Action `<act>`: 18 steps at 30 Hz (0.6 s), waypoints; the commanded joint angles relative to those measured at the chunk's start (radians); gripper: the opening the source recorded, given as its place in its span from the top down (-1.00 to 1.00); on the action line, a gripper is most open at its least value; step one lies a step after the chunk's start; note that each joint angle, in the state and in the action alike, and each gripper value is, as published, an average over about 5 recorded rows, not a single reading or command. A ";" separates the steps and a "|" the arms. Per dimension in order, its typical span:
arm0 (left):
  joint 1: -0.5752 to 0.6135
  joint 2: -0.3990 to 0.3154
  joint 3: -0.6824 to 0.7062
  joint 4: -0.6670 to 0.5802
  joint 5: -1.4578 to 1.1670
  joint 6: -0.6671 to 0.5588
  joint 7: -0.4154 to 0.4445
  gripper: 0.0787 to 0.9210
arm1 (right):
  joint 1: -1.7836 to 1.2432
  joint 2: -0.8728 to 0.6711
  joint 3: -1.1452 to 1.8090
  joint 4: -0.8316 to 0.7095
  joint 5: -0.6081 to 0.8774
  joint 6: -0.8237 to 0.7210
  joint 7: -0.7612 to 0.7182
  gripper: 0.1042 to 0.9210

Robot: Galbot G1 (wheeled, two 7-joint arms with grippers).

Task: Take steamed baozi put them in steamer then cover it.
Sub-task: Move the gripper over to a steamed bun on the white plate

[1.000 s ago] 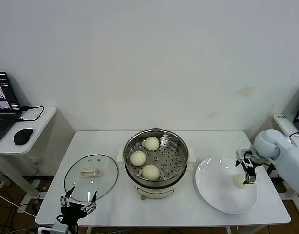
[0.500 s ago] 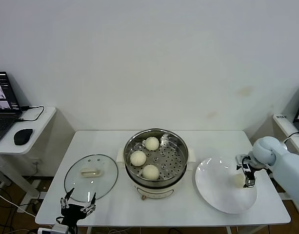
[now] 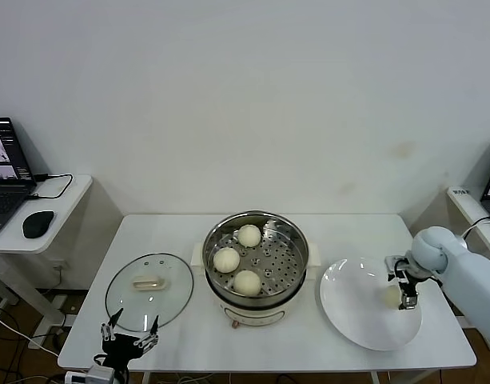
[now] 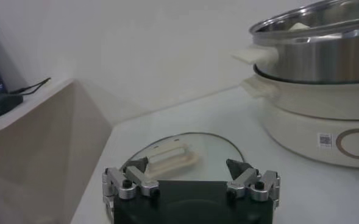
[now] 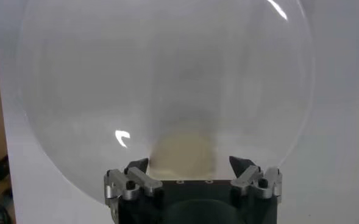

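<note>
Three steamed baozi (image 3: 247,282) are sitting inside the steamer (image 3: 256,258) at table centre, while the fourth baozi (image 3: 391,295) is lying on the white plate (image 3: 352,308) at the steamer's three o'clock. The right gripper (image 3: 404,286) is hovering over that bun, jaws spread wide on either side of it. The left gripper (image 3: 129,340) is waiting open at the cover's (image 3: 149,291) six o'clock; the cover is lying flat at the steamer's nine o'clock.

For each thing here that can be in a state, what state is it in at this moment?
Steamer: uncovered, three baozi inside.
Baozi in the steamer: three, resting on the perforated bottom.
Last baozi: on the plate, between the right hand's fingers, not lifted.
Plate: holds one baozi.
Cover: off the steamer, flat on the table, handle up.
Right hand: open, around the baozi.
Left hand: open, empty, by the cover's near edge.
</note>
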 commanded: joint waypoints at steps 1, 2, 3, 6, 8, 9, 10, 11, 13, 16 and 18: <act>-0.005 0.002 0.000 0.005 0.001 0.001 0.001 -0.77 | 0.001 0.010 0.000 -0.021 -0.003 0.003 0.000 -0.76; -0.005 0.002 0.000 0.006 0.002 0.001 0.001 -0.77 | 0.001 0.011 0.000 -0.021 -0.002 0.003 -0.002 -0.76; -0.006 0.002 0.000 0.006 0.002 0.001 0.001 -0.77 | 0.001 0.012 0.000 -0.022 0.000 0.003 -0.005 -0.76; -0.007 0.001 0.000 0.008 0.002 0.001 0.001 -0.77 | 0.001 0.013 -0.001 -0.023 0.002 0.003 -0.011 -0.76; -0.008 0.001 0.001 0.010 0.002 0.001 0.001 -0.77 | 0.002 0.014 -0.001 -0.025 0.002 0.003 -0.011 -0.76; -0.009 0.001 0.002 0.011 0.002 0.001 0.001 -0.77 | 0.002 0.014 -0.001 -0.026 0.002 0.003 -0.011 -0.75; -0.010 0.001 0.002 0.012 0.002 0.001 0.001 -0.77 | 0.002 0.015 -0.001 -0.027 0.003 0.003 -0.011 -0.73; -0.010 0.001 0.002 0.012 0.002 0.001 0.001 -0.77 | 0.002 0.015 0.000 -0.028 0.003 0.003 -0.011 -0.71; -0.012 0.001 0.002 0.013 0.002 0.002 0.000 -0.77 | 0.001 0.014 0.001 -0.029 0.003 0.002 -0.010 -0.62; -0.012 0.001 0.002 0.014 0.001 0.001 0.000 -0.77 | 0.001 0.012 0.003 -0.030 0.004 0.001 -0.008 -0.43; -0.012 0.001 0.002 0.015 0.001 0.001 0.000 -0.77 | 0.003 0.009 0.004 -0.029 0.005 0.000 -0.007 -0.34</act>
